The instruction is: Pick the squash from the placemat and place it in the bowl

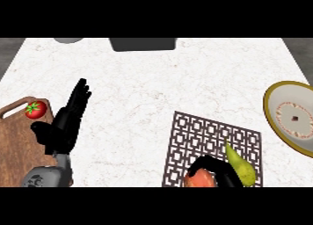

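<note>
Robot hand [214,169], the right one, is curled over the orange-red round squash on the brown lattice placemat [208,136], where the neighbouring yellow-green tapered pear could be caught instead, well short of the cream gold-rimmed bowl [276,115].

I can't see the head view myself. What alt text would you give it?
The robot's right hand curls around an orange-red squash on a patterned placemat, with a yellow-green pear next to it. A bowl sits at the right. The open left hand rests near a cutting board holding a tomato.
</note>
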Tool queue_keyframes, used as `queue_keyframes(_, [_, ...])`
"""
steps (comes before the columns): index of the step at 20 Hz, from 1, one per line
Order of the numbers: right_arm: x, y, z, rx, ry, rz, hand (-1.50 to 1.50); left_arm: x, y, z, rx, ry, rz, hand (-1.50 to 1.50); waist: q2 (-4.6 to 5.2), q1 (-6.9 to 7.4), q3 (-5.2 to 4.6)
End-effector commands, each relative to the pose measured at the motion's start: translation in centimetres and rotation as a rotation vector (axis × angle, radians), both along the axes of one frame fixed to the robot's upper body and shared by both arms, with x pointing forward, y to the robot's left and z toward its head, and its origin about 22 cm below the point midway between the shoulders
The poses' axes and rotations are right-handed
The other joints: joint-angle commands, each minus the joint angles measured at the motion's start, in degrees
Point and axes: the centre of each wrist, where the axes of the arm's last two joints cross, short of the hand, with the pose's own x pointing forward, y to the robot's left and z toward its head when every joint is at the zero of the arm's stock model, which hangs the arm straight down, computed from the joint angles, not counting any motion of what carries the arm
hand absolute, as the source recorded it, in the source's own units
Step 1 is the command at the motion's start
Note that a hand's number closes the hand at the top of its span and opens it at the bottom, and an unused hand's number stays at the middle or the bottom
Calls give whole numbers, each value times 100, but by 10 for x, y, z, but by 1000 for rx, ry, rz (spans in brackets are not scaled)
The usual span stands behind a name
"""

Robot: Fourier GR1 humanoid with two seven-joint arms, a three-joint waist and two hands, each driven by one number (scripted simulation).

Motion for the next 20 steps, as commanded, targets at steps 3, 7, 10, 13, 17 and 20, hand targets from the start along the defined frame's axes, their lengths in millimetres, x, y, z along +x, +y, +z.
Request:
queue_keyframes(3, [-26, -57, 68, 23, -277, 66, 150, 2, 12, 4, 20, 6, 14, 0, 4, -64, -8])
queue_keyframes(7, [-41, -81, 110, -24, -358, 2, 150, 8, -2, -1, 6, 9, -9, 0, 28, -39, -10])
queue_keyframes(10, [-55, -87, 152, -66, -373, -18, 150, 4, -7, 3, 15, 8, 9, 0, 16, -43, -14])
queue_keyframes(13, [-54, -91, 180, -125, -381, -109, 150, -1, -1, -3, -10, 11, -1, 0, 27, 32, -16])
queue_keyframes(17, [-30, -101, 208, -119, -379, -217, 150, 9, 9, -8, 7, -9, -16, 0, 68, 170, -14])
queue_keyframes(20, [-36, -104, 230, -109, -375, -253, 150, 10, -10, 9, 6, -1, -21, 0, 44, 113, -9])
